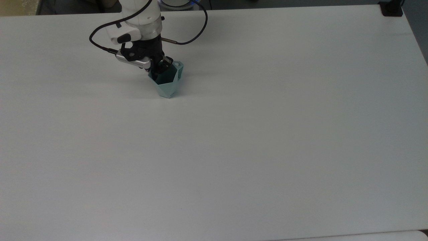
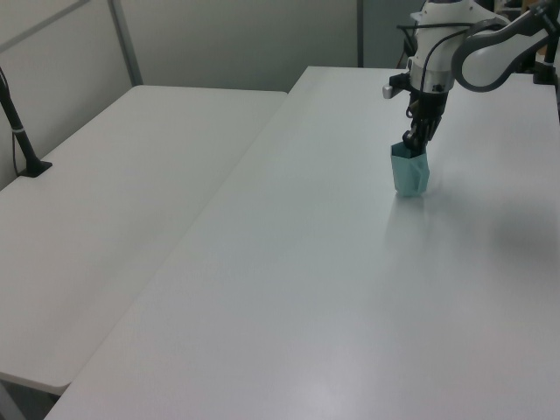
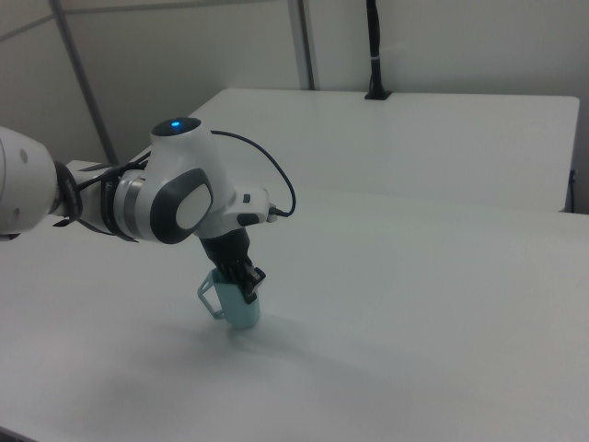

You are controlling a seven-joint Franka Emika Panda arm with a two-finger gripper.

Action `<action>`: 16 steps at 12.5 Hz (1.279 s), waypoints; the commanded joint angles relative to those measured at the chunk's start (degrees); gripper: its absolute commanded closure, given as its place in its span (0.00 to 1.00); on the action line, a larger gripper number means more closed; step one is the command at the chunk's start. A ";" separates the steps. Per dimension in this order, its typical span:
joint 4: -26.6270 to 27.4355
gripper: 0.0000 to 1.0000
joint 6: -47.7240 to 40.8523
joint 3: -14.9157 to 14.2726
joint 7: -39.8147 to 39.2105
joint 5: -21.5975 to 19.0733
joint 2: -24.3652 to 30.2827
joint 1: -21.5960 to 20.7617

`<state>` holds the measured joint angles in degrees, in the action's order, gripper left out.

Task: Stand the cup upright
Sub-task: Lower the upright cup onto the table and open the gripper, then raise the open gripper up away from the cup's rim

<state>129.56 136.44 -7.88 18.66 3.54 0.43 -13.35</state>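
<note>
The pale teal faceted cup stands mouth-up near the far edge of the white table in the top view, its base down at the surface. Its small handle points toward the arm's base. My gripper comes down from above and is shut on the cup's rim, one finger inside the dark teal mouth and one outside. The left view has the cup under the gripper. In the right view the cup stands below the gripper, handle toward the right view's left.
A black cable loops from the wrist. A black clamp sits at the table's far right corner in the top view. A second white table with a black post lies on the left view's left.
</note>
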 commanded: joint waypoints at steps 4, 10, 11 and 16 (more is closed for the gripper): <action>0.26 0.97 3.49 -0.21 1.03 -1.34 -0.43 -0.10; -0.01 0.56 3.05 -0.21 1.29 -1.34 -0.35 -0.10; -0.79 0.52 1.91 -0.30 1.29 -1.34 -0.08 -0.10; -17.26 0.00 -15.89 -0.30 0.76 -1.34 2.21 -0.36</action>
<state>122.33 131.09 -7.92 19.61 3.54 1.10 -13.34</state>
